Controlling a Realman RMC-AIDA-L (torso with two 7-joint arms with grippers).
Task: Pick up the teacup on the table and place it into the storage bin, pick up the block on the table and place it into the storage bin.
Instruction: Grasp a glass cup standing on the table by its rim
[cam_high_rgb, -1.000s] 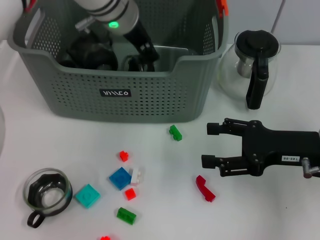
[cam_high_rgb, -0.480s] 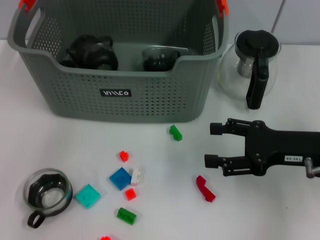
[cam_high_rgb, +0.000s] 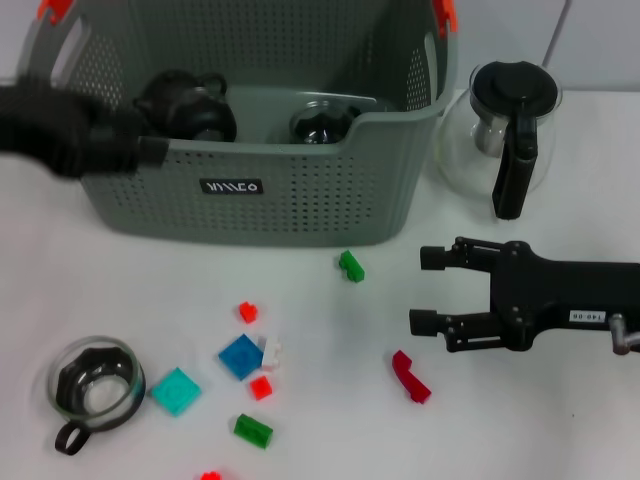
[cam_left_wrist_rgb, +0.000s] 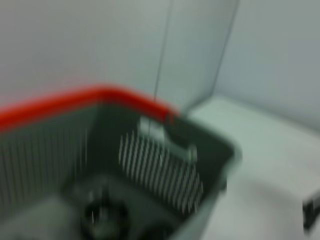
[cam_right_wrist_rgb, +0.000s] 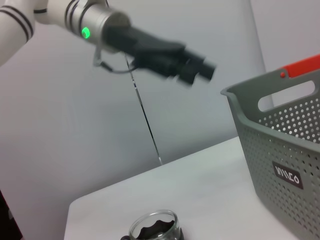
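The left gripper's (cam_high_rgb: 140, 150) fingers blur beyond telling, above the storage bin's (cam_high_rgb: 260, 185) left rim. A glass teacup (cam_high_rgb: 92, 390) sits near the front-left, well below them; small blocks (cam_high_rgb: 240, 356) lie scattered to its right. The right gripper's (cam_high_rgb: 425, 290) fingers stand spread, just beside a red block (cam_high_rgb: 410, 377).

Head view down over storage bin (cam_high_rgb: 270, 190); both wrist views sharing it.

The storage bin (cam_high_rgb: 250, 190) walls off the upper centre of the frame, and the glass pot (cam_high_rgb: 505, 135) crowds its right side. Scattered blocks (cam_high_rgb: 250, 355) clutter the lower centre; bare surface (cam_high_rgb: 560, 420) lies open at lower right.
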